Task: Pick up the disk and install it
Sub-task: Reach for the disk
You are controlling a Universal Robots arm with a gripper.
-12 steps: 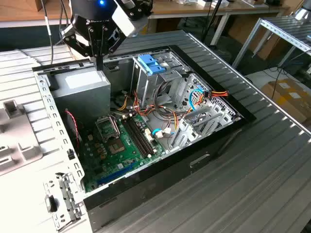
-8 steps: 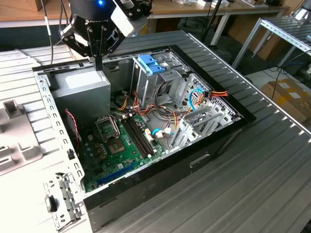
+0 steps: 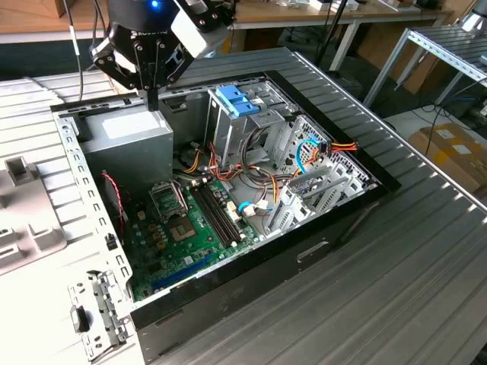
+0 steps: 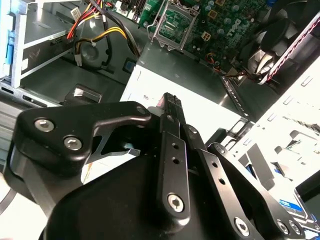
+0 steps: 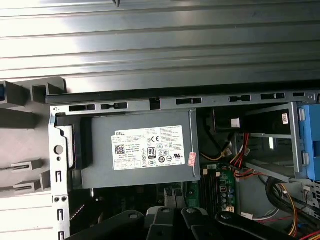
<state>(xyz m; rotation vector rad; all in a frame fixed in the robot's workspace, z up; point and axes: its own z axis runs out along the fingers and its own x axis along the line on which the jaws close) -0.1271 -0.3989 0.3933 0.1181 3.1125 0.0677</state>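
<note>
The disk is outside the open computer case, by the plastic holder. A light-blue bracket sits on the metal drive cage at the back of the open computer case; its blue end sticks up above the cage. Its blue edge also appears in both wrist views. My gripper hangs over the grey power supply, toward the exterior view's left of the bracket and apart from it. The fingers are pressed together, shut on nothing, above the power supply's white label.
The case lies open on a ridged metal table. Inside are the green motherboard, bundled red, yellow and orange cables and the case frame rim. A pale plastic holder with raised slots lies at the exterior view's left.
</note>
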